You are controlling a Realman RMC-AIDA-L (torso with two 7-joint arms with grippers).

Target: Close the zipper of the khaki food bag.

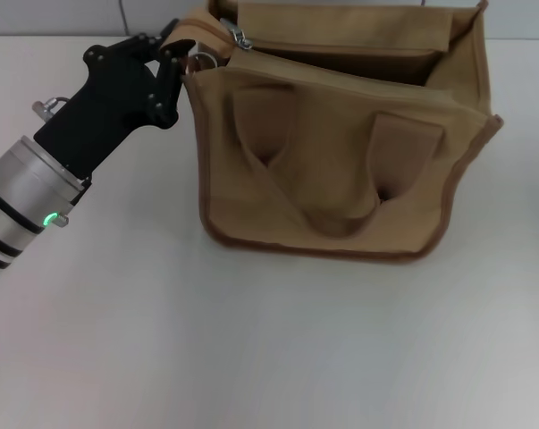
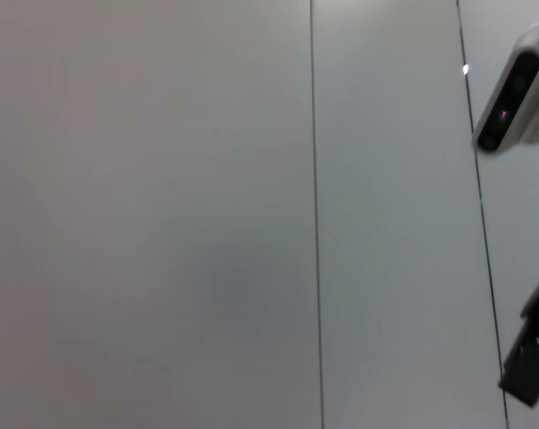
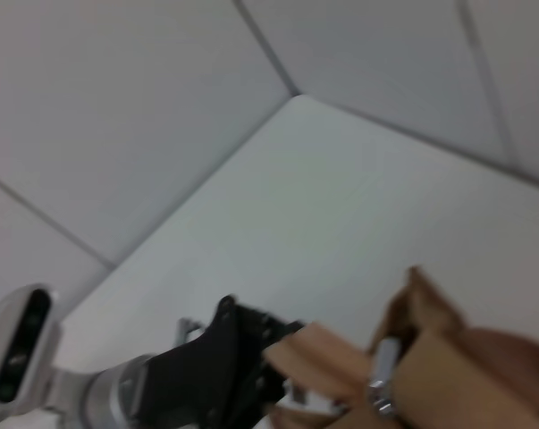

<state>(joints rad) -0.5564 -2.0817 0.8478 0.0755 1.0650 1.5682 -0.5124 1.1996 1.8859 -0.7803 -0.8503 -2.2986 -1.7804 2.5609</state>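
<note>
The khaki food bag (image 1: 341,161) stands upright on the white table, with its top gaping open. Its zipper's silver slider (image 1: 242,37) sits at the top left corner, and it also shows as the slider (image 3: 383,375) in the right wrist view. My left gripper (image 1: 181,52) reaches in from the left and is shut on the fabric end of the bag's top left corner, just beside the slider. The right wrist view shows that left gripper (image 3: 269,366) pinching the khaki tab of the bag (image 3: 466,375). My right gripper shows at the right edge of the left wrist view.
The white table (image 1: 251,357) stretches in front of the bag and to its left. A pale panelled wall (image 2: 206,223) stands behind. The left wrist view catches a grey camera housing (image 2: 515,89) at its edge.
</note>
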